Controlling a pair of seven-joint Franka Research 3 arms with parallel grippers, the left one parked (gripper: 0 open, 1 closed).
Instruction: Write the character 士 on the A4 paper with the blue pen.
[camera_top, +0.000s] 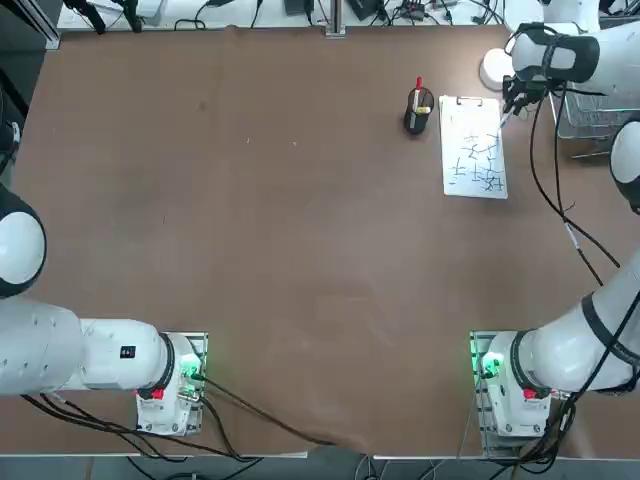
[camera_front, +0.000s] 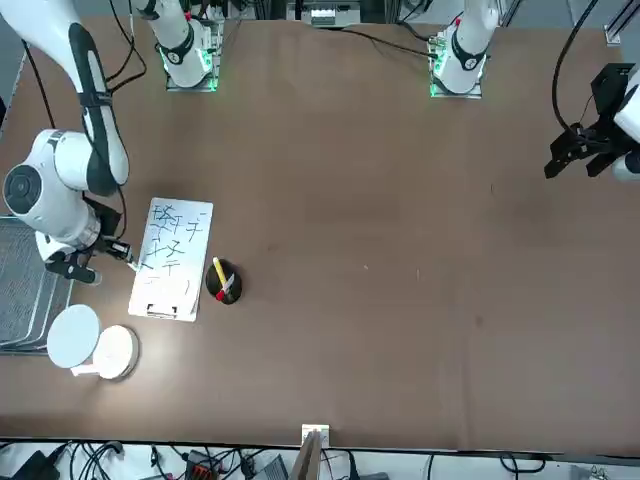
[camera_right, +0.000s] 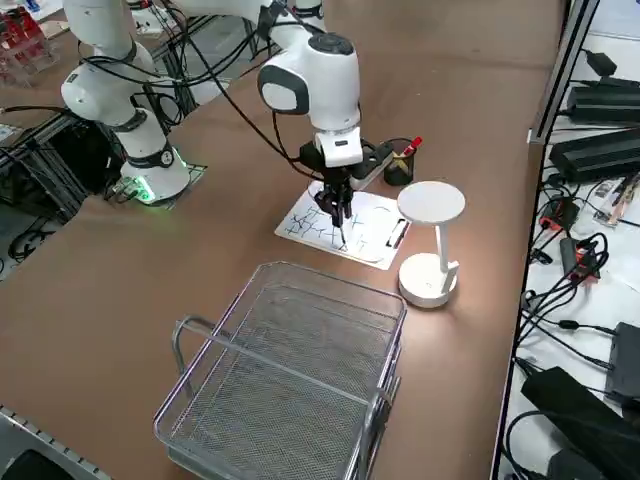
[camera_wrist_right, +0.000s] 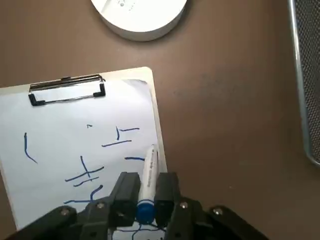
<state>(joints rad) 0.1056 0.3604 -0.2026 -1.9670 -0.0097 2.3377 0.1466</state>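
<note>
Top view: A4 paper (camera_top: 474, 146) lies upper right of frame on the brown table (camera_top: 280, 250), clip edge toward the top, dark strokes over its lower half. Right gripper (camera_top: 508, 106) sits at the sheet's upper right corner, under the white wrist. Blue pen (camera_top: 503, 120) shows only as a thin pale sliver slanting from the gripper to the sheet edge. Black pen cup (camera_top: 418, 112) w/ a red-topped pen stands just left of the paper. White lamp (camera_top: 496, 68) is above the paper, wire basket (camera_top: 590, 115) at the right edge

Front view: paper (camera_front: 171, 258) is at left of frame, strokes mostly in its upper part. Gripper (camera_front: 100, 256) is at the sheet's left edge; pen (camera_front: 133, 262) pokes rightward onto the paper. Pen cup (camera_front: 223, 281) is just right of the sheet, lamp (camera_front: 95, 345) lower left, basket (camera_front: 25, 290) at far left

Right side view: gripper (camera_right: 335, 205) points down over the paper (camera_right: 345, 227) at centre; pen (camera_right: 342, 232) runs down from it, tip at the sheet. Lamp (camera_right: 430, 240) is right of the paper, basket (camera_right: 290, 375) below, pen cup (camera_right: 399, 166) above right

Right wrist view: fingers (camera_wrist_right: 126, 192) are clamped tight on the pen (camera_wrist_right: 148, 175), barrel white w/ blue end by the palm. Gripper (camera_wrist_right: 147, 192) holds it over the paper (camera_wrist_right: 75, 150) near the sheet's long edge, tip beside a short blue stroke. Whether the tip touches: can't tell. Clip (camera_wrist_right: 67, 90) and lamp base (camera_wrist_right: 140, 15) lie beyond
</note>
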